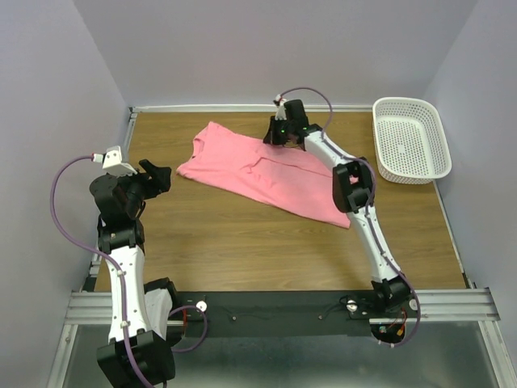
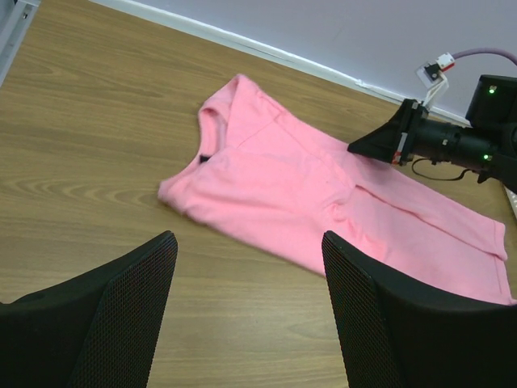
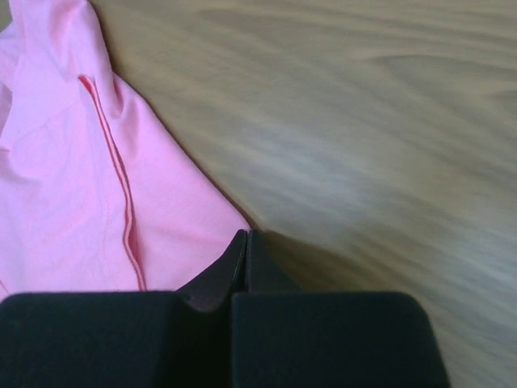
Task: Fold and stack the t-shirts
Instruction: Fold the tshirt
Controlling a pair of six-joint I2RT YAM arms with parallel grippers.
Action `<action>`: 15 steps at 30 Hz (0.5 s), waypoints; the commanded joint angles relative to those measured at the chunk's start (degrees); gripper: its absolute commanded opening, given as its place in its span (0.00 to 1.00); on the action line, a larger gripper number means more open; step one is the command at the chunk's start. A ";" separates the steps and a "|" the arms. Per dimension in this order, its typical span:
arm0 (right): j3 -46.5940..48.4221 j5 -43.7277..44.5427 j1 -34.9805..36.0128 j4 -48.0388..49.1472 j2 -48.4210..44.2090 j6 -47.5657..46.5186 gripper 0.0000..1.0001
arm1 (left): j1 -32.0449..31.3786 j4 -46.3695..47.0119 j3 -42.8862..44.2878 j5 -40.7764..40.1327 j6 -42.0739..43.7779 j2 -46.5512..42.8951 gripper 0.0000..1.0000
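Note:
One salmon-pink t-shirt [image 1: 266,171] lies spread across the middle of the wooden table, neck end to the left; it also shows in the left wrist view [image 2: 323,194]. My right gripper [image 1: 279,134] is at the shirt's far edge and is shut on the middle of that edge, its jaws [image 3: 246,236] pressed together at the hem. The same gripper shows from the left wrist view [image 2: 355,148]. My left gripper [image 1: 161,178] is open and empty, held above bare table to the left of the shirt, its two fingers [image 2: 129,307] wide apart.
A white perforated plastic basket [image 1: 410,139] stands at the back right, empty. Walls close the table at the back and on both sides. Bare wood [image 1: 242,242] lies between the shirt and the arm bases.

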 commanded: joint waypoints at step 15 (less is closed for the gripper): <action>-36.02 -2.39 -11.30 -1.42 -31.67 -31.65 0.77 | -17.68 4.91 -6.18 -0.26 -13.36 8.30 0.76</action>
